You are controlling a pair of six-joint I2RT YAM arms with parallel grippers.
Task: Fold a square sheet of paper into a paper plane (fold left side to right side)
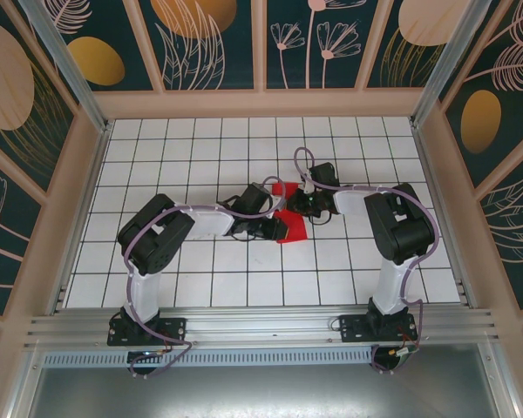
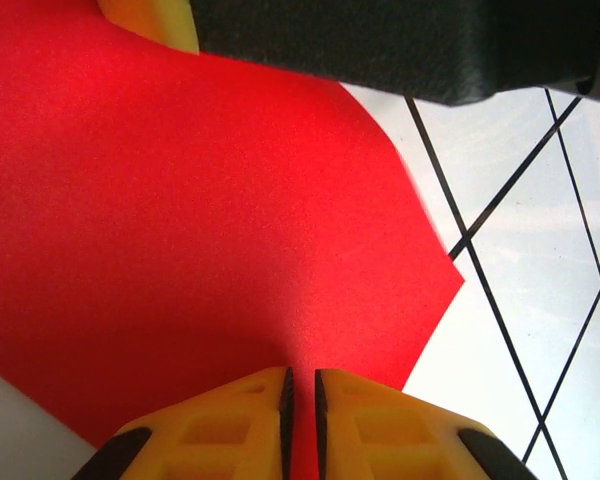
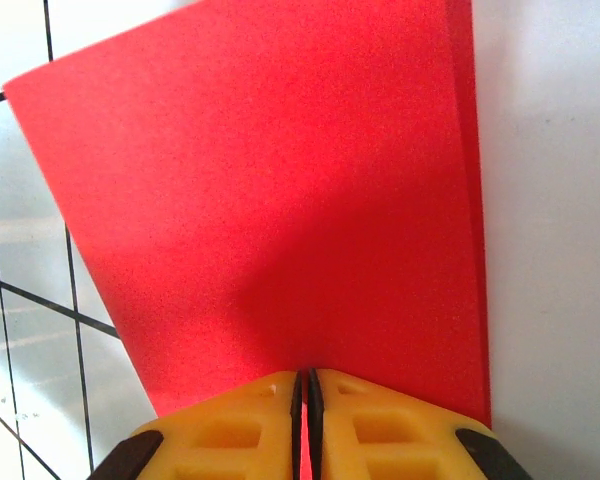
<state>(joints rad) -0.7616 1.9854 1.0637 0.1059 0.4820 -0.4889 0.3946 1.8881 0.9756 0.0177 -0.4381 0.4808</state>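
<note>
Both grippers were over the red paper at the middle of the table.

The left gripper (image 2: 300,388) was slightly open, its yellow fingers (image 2: 230,420) over the red paper (image 1: 290,228), which spread out flat ahead of it to a blunt corner over the white, black-lined table (image 1: 200,270). The paper lay near the table's centre, between the two wrists and partly hidden under them in the overhead view. The right gripper (image 3: 305,388) was also slightly open over the paper. From its wrist camera, a second layer showed as a thin strip along the sheet's right edge.
</note>
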